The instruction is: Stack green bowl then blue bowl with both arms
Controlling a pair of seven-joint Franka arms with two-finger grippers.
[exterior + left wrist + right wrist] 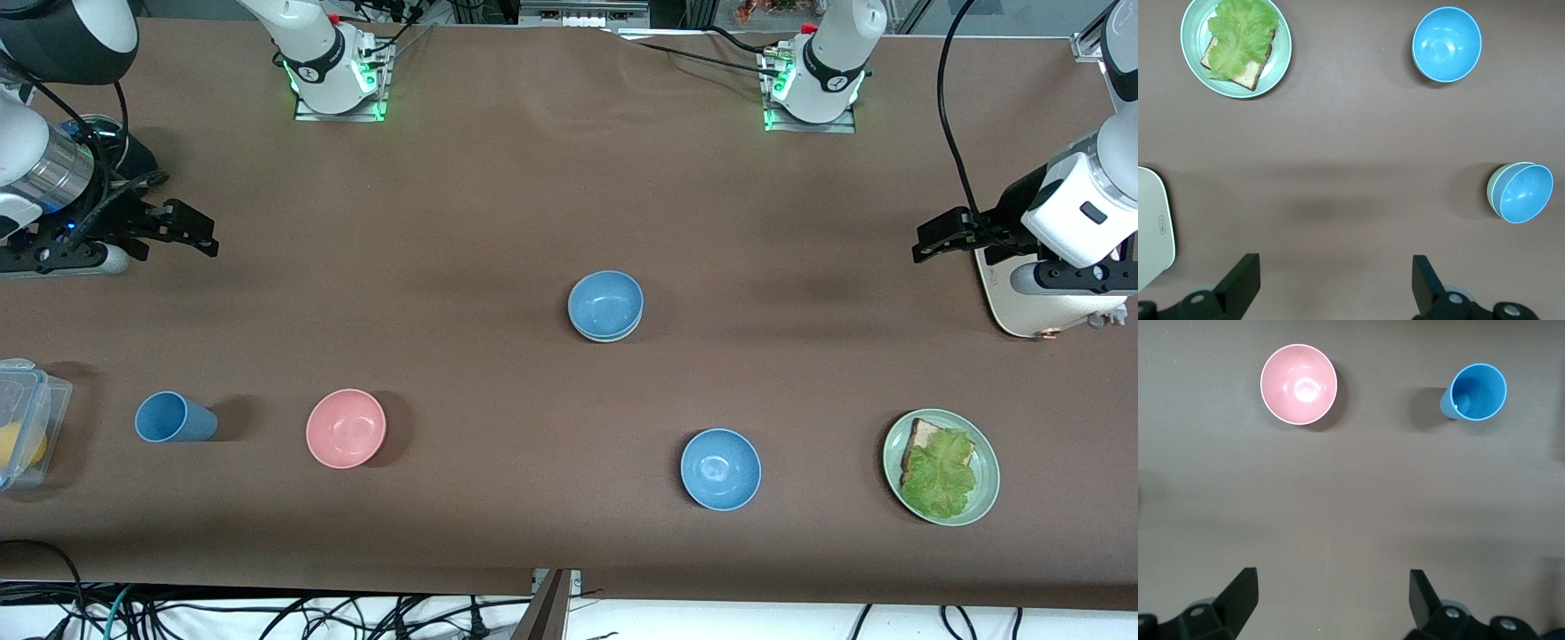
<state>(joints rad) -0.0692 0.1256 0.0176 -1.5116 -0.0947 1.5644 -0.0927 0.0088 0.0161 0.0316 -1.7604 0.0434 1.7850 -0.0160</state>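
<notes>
brown cloth covers the table (498,204), and near its middle the blue bowl (605,301) sits nested in the green bowl (610,337), only a pale rim of which shows beneath it. nearer the front camera lie a glossy sky-blue bowl (721,468), a green plate (989,480) with toast and lettuce, a pink bowl (346,428) and a blue cup (173,418). both arms wait at the table's ends, left gripper (1336,280) and right gripper (1333,597) each with jaws spread wide, grasping nothing.
</notes>
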